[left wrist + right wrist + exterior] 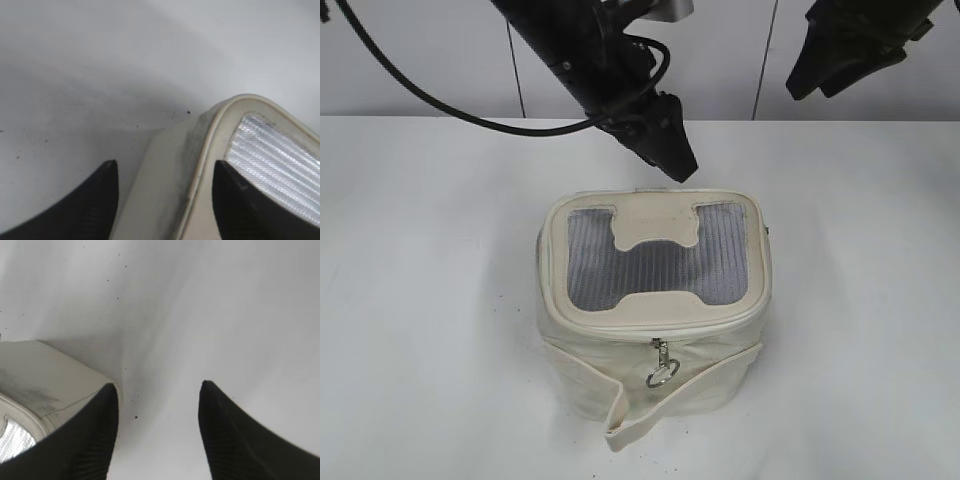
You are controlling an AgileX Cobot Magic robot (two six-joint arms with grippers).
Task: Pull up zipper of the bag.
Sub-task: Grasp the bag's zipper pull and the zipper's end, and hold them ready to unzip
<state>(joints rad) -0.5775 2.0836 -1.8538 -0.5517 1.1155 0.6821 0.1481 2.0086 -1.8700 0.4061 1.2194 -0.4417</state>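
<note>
The cream-white bag (655, 355) stands at the middle of the white table, its lid with grey mesh and an H-shaped patch facing up. The zipper (610, 335) runs round the lid rim, and a silver slider with a ring pull (661, 372) hangs at the front middle. My left gripper (672, 160) is open and hovers just above the bag's back rim; in the left wrist view (165, 172) its fingers straddle the bag's corner (170, 170). My right gripper (159, 390) is open and empty, raised high at the top right, with the bag's corner (45, 380) at its left.
A loose strap flap (650, 410) hangs off the bag's front toward the table's front edge. The white table (430, 300) spreads on both sides of the bag. A grey panelled wall (430, 50) stands behind.
</note>
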